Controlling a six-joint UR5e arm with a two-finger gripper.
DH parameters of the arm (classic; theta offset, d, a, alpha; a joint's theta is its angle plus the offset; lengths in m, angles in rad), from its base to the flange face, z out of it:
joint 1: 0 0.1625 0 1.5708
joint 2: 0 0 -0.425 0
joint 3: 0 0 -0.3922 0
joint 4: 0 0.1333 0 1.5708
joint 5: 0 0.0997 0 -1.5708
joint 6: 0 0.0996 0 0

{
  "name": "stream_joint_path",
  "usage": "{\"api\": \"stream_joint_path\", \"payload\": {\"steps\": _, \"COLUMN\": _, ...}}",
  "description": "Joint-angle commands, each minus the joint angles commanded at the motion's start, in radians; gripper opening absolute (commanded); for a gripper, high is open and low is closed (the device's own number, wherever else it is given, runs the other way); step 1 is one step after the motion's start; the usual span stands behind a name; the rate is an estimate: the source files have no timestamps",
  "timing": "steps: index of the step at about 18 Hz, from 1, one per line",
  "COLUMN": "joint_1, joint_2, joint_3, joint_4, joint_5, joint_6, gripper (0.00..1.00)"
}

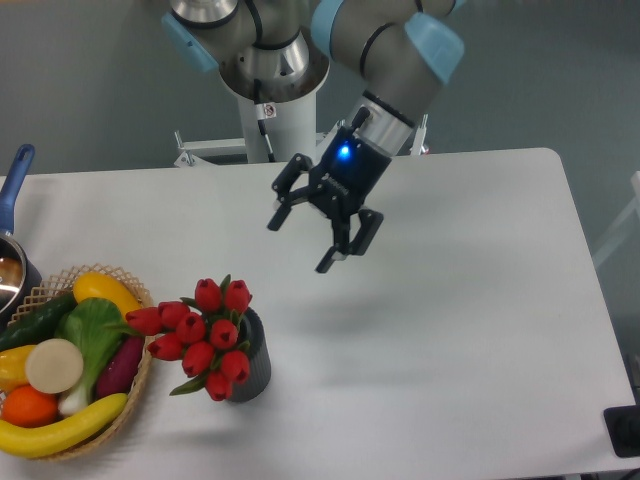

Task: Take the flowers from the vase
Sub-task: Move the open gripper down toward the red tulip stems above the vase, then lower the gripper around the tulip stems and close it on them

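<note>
A single fixed camera looks down from high at the front of the tabletop [450,330], facing the arm's base column [270,120] at the far edge. It stands far enough back to take in nearly the whole white surface, from the wicker basket [140,385] cut off at the lower left to the right edge. There is no second view to share any part with.
</note>
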Motion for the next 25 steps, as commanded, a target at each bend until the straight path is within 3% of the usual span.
{"api": "stream_joint_path", "payload": {"steps": 3, "joint_1": -0.012, "joint_2": -0.026, "joint_3": 0.005, "joint_4": 0.098, "joint_5": -0.020, "joint_6": -0.123, "gripper": 1.00}}
{"api": "stream_joint_path", "payload": {"steps": 6, "joint_1": -0.055, "joint_2": -0.087, "joint_3": 0.035, "joint_4": 0.163, "joint_5": -0.035, "joint_6": -0.123, "gripper": 1.00}}
{"api": "stream_joint_path", "payload": {"steps": 11, "joint_1": -0.094, "joint_2": -0.176, "joint_3": 0.103, "joint_4": 0.184, "joint_5": -0.032, "joint_6": -0.123, "gripper": 1.00}}
{"api": "stream_joint_path", "payload": {"steps": 25, "joint_1": -0.152, "joint_2": -0.252, "joint_3": 0.130, "joint_4": 0.187, "joint_5": -0.032, "joint_6": -0.123, "gripper": 1.00}}
